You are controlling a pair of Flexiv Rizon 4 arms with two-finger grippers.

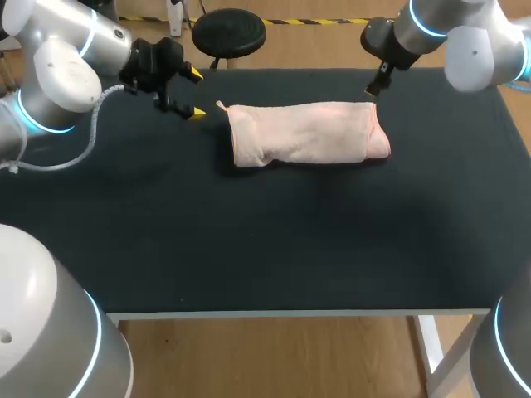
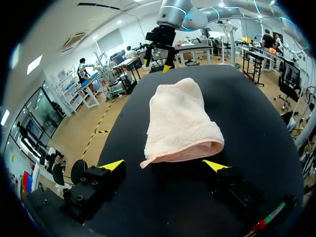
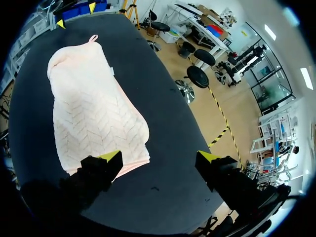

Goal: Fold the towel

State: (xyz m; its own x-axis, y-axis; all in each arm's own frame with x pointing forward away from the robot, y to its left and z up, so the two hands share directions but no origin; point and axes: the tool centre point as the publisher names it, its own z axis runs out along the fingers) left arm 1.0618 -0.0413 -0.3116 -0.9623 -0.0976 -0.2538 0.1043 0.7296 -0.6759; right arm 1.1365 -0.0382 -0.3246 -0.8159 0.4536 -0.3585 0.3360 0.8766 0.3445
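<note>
Pink towel (image 1: 309,133) lies already folded into a long narrow bundle near the table's (image 1: 249,249) far edge, maybe one fold left; left claw (image 1: 196,93) and right claw (image 3: 159,157) both wide, empty, at its ends.

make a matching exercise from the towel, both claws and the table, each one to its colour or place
Things:
1. towel
2. left claw
3. right claw
4. table

Descriptions:
A. black, with the cloth lying on it
B. open, just off the end that has the loop
C. pale pink
D. open, at the end without the loop, one finger over a corner

Pairs: 1-C, 2-B, 3-D, 4-A
</note>
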